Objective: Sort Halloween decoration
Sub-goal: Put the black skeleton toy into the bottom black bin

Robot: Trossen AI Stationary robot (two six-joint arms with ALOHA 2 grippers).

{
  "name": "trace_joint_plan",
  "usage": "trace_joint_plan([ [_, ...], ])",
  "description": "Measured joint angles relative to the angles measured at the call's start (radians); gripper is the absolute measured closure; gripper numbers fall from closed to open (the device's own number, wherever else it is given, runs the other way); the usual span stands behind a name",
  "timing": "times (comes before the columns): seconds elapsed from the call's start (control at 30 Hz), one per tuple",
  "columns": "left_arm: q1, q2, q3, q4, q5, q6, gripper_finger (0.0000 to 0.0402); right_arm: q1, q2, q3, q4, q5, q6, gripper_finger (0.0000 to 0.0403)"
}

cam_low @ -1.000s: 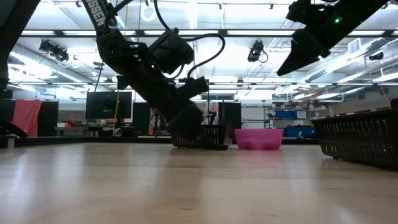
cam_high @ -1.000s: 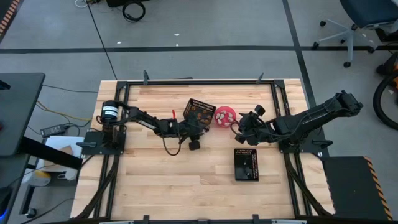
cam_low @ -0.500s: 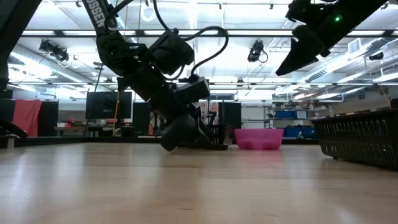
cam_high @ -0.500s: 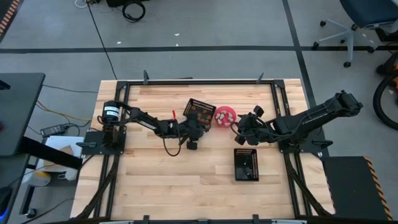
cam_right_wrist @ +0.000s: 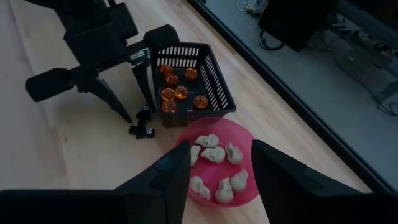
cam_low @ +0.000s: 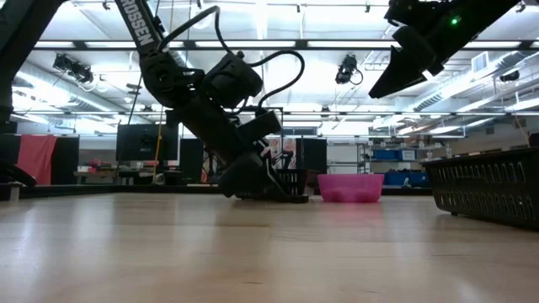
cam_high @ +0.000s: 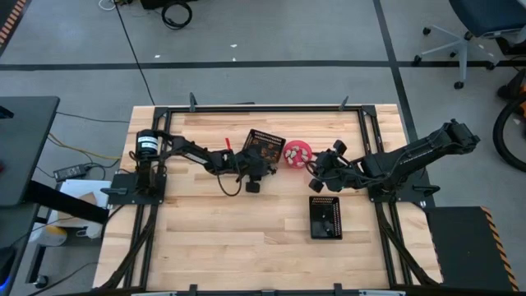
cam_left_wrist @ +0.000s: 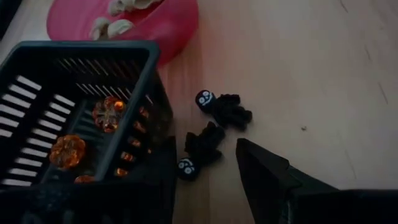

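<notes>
High view, left gripper [cam_high: 253, 170]: I reach along the table toward 3 o'clock and end at the 6 o'clock edge of the basket of orange trinkets [cam_high: 265, 145].
High view, right gripper [cam_high: 315, 171]: I stretch toward 9 o'clock, at 4 o'clock of the pink bowl [cam_high: 297, 153]; a second basket [cam_high: 325, 217] sits at my 6 o'clock.
Low view, left arm: I slant down steeply, tips low at the basket's foot.
Left wrist view, black trinkets: two black figures [cam_left_wrist: 216, 124] lie on the wood just beside the basket wall, one between my parted fingers [cam_left_wrist: 264, 174]; their long axes slant, and the white-faced heads both point left.
Left wrist view, fingers: apart, holding nothing.
Right wrist view, fingers [cam_right_wrist: 280, 171]: spread, empty, above the bowl of pale skulls [cam_right_wrist: 214, 154]; orange pumpkins [cam_right_wrist: 177, 92] fill the basket.
</notes>
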State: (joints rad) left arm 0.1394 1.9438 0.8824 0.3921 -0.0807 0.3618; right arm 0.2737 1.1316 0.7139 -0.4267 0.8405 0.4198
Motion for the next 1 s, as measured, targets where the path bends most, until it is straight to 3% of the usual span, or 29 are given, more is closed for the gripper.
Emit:
trace_joint_plan([
  [0.47,-0.068,-0.004,0.003,-0.043,0.044,0.103,0.026,0.002,0.0,0.0,-0.001,-0.005,-0.011,0.023],
  [0.77,-0.037,-0.003,0.004,-0.039,0.077,-0.079,0.026,0.019,0.0,0.0,0.007,-0.008,-0.006,0.023],
  [1.0,-0.03,-0.002,0.003,-0.051,0.071,-0.123,0.0262,0.019,0.0,0.0,0.007,0.004,-0.015,0.023],
])
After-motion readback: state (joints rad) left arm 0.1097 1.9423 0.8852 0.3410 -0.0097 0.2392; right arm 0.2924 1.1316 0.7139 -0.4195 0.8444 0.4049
